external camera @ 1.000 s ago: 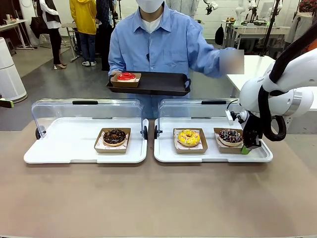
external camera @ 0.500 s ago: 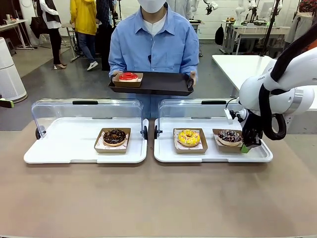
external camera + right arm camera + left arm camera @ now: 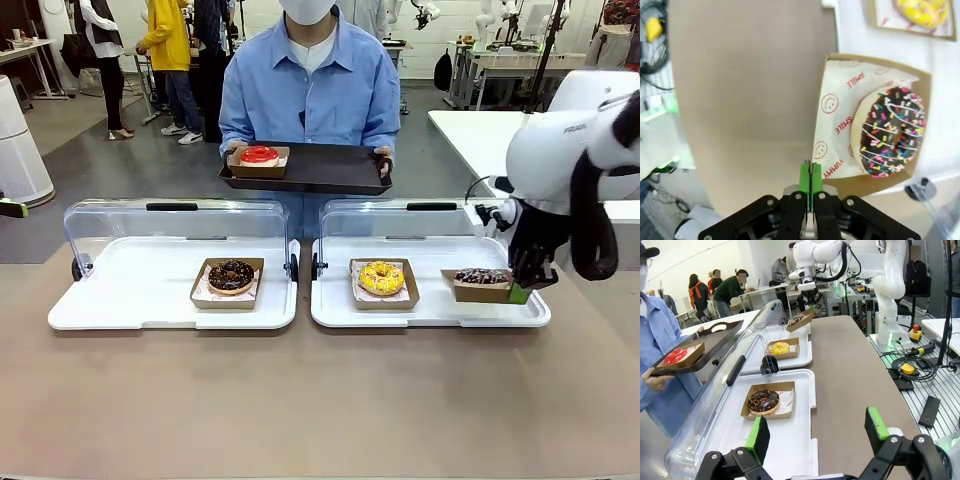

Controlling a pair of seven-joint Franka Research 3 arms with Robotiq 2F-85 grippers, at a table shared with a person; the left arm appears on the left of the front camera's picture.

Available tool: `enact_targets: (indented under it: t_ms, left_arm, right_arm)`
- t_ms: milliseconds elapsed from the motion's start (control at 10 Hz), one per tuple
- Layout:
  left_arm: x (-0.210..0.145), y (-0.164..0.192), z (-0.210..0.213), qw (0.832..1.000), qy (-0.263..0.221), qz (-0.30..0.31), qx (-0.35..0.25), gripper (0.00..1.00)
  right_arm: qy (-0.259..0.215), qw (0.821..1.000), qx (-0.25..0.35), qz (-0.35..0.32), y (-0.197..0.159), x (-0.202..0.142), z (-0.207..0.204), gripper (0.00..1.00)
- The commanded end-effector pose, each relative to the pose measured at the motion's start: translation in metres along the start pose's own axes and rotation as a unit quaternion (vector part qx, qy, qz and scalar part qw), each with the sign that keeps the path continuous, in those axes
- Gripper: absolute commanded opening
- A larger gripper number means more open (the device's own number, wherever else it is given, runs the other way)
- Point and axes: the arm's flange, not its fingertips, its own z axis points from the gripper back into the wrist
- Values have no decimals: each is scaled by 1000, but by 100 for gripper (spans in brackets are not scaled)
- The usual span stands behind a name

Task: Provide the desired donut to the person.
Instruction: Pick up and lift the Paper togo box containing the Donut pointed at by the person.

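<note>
The right jaws are clamped flat on the right-hand rim of the cardboard boat [image 3: 478, 291] that carries the sprinkled chocolate donut [image 3: 483, 276]. In the right wrist view the green pads [image 3: 803, 176] meet with only the card wall between them, and the donut [image 3: 888, 131] lies up and to the right of the grip. The boat hangs just clear of the right white serving tray [image 3: 430, 315], at the lower right of the front view, with its free end towards picture left.

The relation that matters is the one to the person [image 3: 308, 90], who holds a black tray [image 3: 335, 168] at upper centre, up and left of the boat and beyond the raised clear lid [image 3: 400, 222]. A red donut [image 3: 258, 154] sits at the tray's left end, leaving the middle and right bare, so the carry probably runs up and over the lid to that bare part. The right arm is far the nearer.

The left jaws stand wide apart and hold nothing, high beside the left tray near the plain chocolate donut [image 3: 763, 401].
</note>
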Motion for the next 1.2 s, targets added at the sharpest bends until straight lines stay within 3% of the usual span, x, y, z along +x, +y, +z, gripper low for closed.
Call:
enact_targets:
  t_ms: [0,500,800,1100]
  left_arm:
    - [2,1,0,1000,-3,5,11,100]
    - [2,1,0,1000,-3,5,11,100]
    - [2,1,0,1000,-3,5,11,100]
    - [2,1,0,1000,-3,5,11,100]
  right_arm:
    - [26,1000,-14,-1,28,5,27,0]
    - [17,999,-46,-16,62,13,115,0]
    - [4,997,-62,-38,50,23,153,0]
    - [-16,998,-48,-28,32,21,162,0]
